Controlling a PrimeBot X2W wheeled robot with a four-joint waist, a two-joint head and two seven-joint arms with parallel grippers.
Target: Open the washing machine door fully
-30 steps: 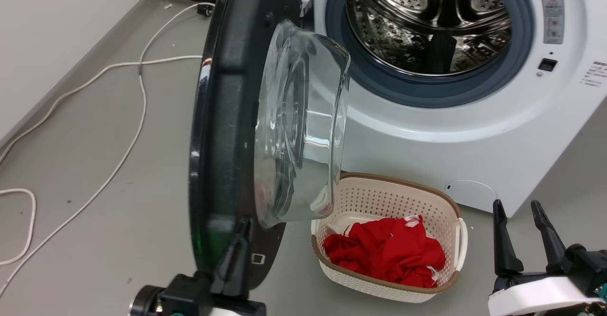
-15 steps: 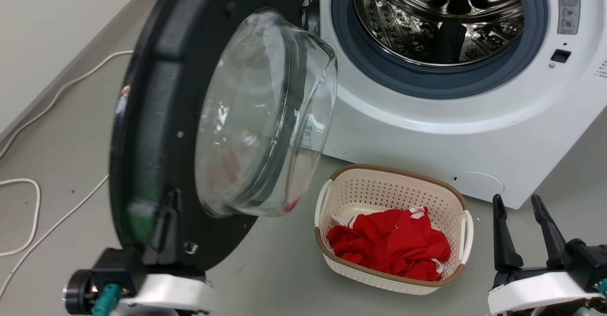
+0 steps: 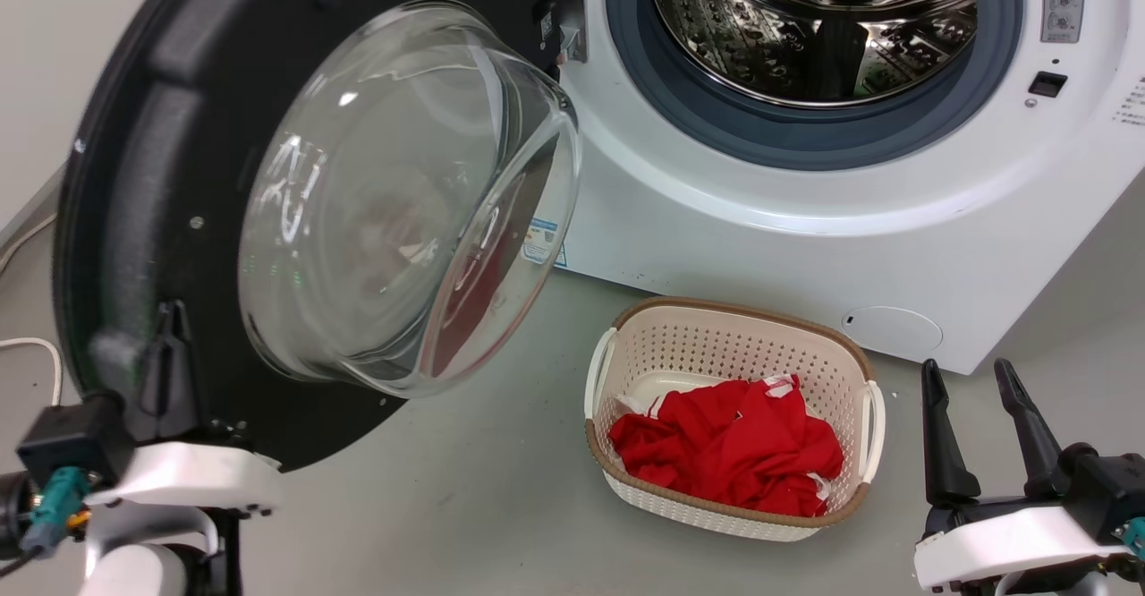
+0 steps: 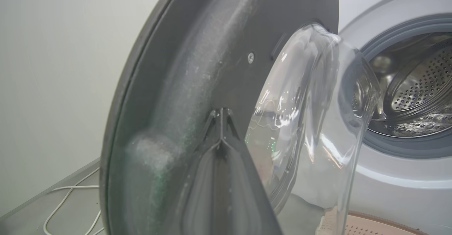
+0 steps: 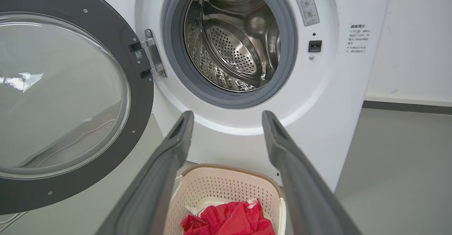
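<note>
The washing machine door (image 3: 134,131) stands swung wide from the steel drum (image 3: 805,14), glass bowl facing the room. It looks nearly fully open, with perhaps a little swing left. The left gripper (image 3: 170,314), fingers pressed together, leans on the door's inner face near its free edge. The right gripper (image 3: 966,368) hangs spread and empty beside the laundry basket (image 3: 733,310).

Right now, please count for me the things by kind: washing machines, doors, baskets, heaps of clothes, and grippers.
washing machine: 1
door: 1, swung open
basket: 1
heap of red clothes: 1, inside the basket
grippers: 2, the left gripper and the right gripper
Total: 6
</note>
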